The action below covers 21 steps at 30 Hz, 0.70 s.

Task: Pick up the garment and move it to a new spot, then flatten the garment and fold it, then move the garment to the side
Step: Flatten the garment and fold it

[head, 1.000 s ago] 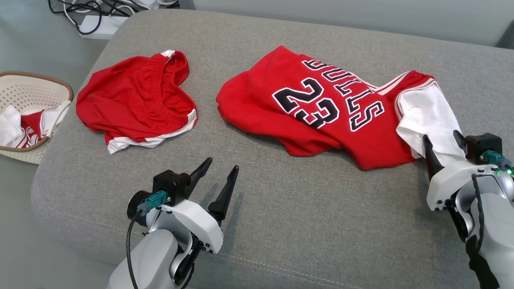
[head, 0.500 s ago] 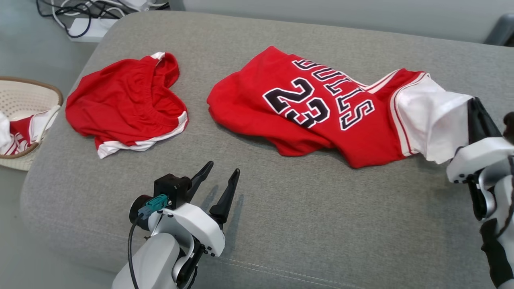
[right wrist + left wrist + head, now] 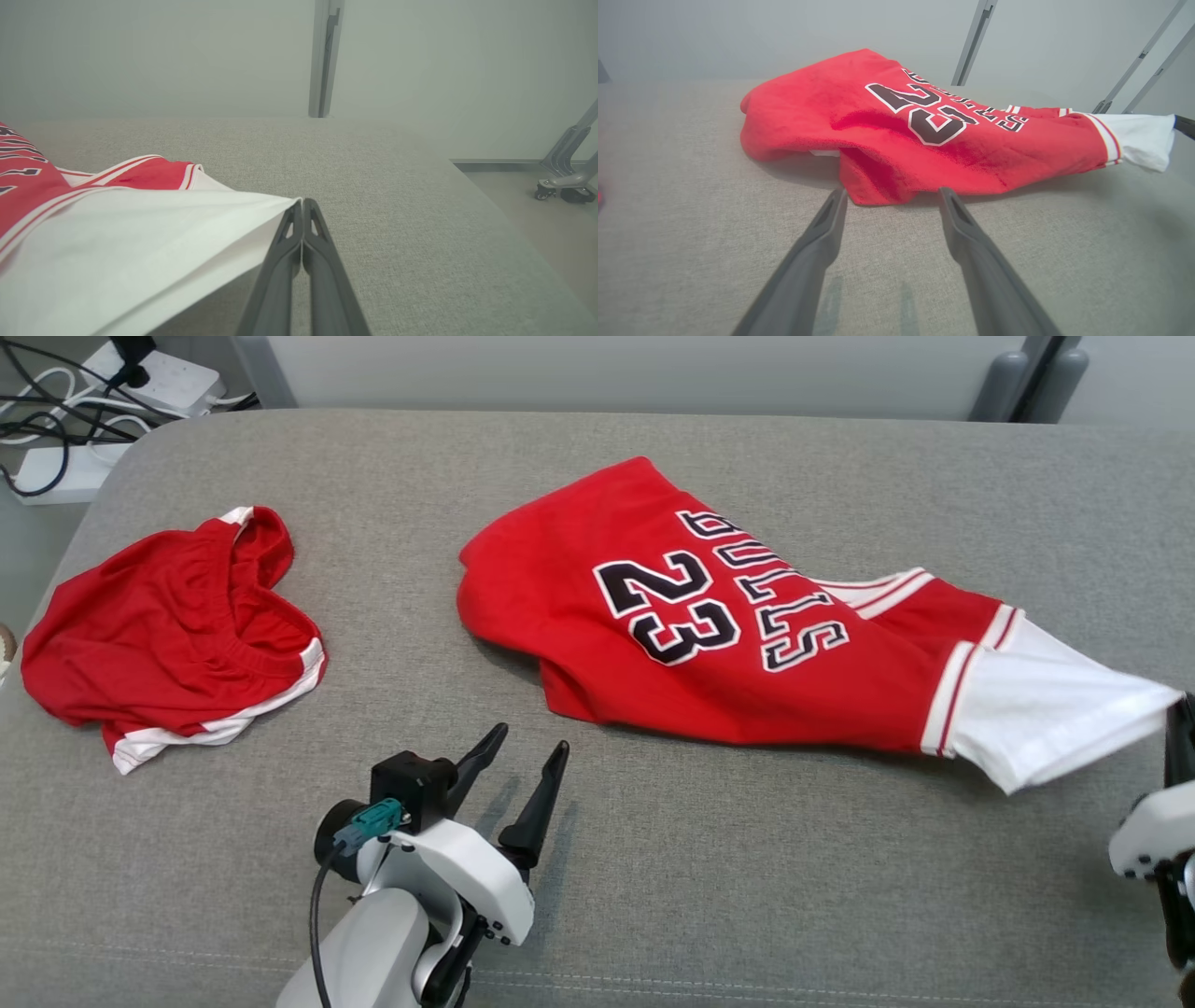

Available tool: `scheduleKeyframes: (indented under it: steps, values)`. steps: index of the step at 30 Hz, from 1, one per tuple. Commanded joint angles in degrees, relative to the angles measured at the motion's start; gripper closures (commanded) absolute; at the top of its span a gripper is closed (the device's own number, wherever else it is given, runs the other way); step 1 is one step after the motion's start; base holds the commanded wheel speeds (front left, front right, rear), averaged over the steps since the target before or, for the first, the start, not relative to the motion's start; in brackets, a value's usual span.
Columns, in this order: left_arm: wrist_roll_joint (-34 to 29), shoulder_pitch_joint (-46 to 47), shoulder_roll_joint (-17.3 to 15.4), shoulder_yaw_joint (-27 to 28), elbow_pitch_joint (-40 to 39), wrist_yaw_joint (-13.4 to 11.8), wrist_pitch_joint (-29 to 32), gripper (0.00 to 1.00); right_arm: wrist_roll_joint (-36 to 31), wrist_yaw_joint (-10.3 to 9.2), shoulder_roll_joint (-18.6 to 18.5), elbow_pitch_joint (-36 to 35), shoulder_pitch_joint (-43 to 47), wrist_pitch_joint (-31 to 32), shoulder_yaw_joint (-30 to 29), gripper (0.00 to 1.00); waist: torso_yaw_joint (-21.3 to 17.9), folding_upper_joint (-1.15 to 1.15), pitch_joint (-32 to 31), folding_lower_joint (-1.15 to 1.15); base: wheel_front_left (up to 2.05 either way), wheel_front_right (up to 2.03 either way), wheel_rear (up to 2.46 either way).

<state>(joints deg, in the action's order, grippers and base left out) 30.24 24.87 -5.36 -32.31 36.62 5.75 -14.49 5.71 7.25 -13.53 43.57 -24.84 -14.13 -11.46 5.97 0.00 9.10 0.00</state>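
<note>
Grey woven upholstery covers a broad, round-cornered cushion (image 3: 747,859) that carries everything, with a pale wall (image 3: 607,373) behind it. At the far left, on the floor, lie a white power strip (image 3: 159,378) and a tangle of black and white cables (image 3: 47,420).

A red basketball jersey with a black "23" and "BULLS" outlined in white (image 3: 709,644) lies on the middle and right of the cushion, print upward and rumpled, its near edge folded under itself. Its white undershirt sleeve (image 3: 1046,714) reaches out to the right, drawn into a taut point and raised off the fabric at its tip.

The right pincer (image 3: 302,205) is clamped tight on that sleeve's corner, its two dark fingers pressed together with the white cloth nipped between their tips. In the head view it sits at the right edge.

The left pincer (image 3: 530,742) is spread wide and holds nothing. It hangs low over the near part of the cushion, fingers pointing at the jersey's folded near edge, close to it but apart.

Well to the left lies a crumpled pair of red shorts with white trim (image 3: 168,625), separate from the jersey.
</note>
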Motion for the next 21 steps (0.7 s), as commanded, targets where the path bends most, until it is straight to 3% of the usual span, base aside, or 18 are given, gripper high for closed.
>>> scheduleKeyframes:
  steps: [1,5,6,7,13,16,21]
  values:
    - [-0.6,1.0,-0.6,2.0,-0.9,0.4,-0.5,0.00,0.4,0.24,-1.2,-0.9,1.5,-0.1,0.3,1.00,-0.4,0.00,0.0,0.00,0.00,0.00,0.00]
    - [-0.8,0.9,-0.2,2.0,-0.6,0.6,-0.5,0.00,0.9,0.24,-1.3,-0.5,4.0,0.7,-0.6,1.00,-0.6,0.00,-0.1,0.00,0.00,0.00,0.00]
    - [-0.9,0.9,-0.1,2.0,-0.5,0.6,-0.5,0.00,1.3,0.24,-1.3,-0.3,4.9,1.1,-0.7,0.77,-0.6,0.00,-0.1,0.00,0.00,0.00,0.00]
    - [-1.0,0.8,0.0,2.0,-0.4,0.7,-0.5,0.00,1.6,0.24,-1.3,-0.3,5.7,1.5,-1.0,0.00,-0.7,0.00,-0.1,0.00,0.00,0.00,0.00]
    - [-1.2,1.0,0.4,1.9,1.0,1.1,-0.5,0.00,1.3,0.24,-2.5,-2.4,9.1,2.2,-4.9,0.00,-1.4,0.00,-0.1,0.00,0.00,0.00,0.00]
    - [-1.9,1.7,0.6,0.8,2.7,1.2,-0.5,0.00,0.4,0.24,-1.4,-4.8,9.5,2.2,-5.4,0.00,-1.9,0.00,-0.1,0.00,0.00,0.00,0.00]
    - [-2.6,5.0,1.0,-1.0,7.1,1.4,-0.1,0.00,1.2,0.24,2.5,-10.1,7.7,2.2,1.1,0.00,-3.4,0.00,0.6,0.00,0.00,0.00,0.00]
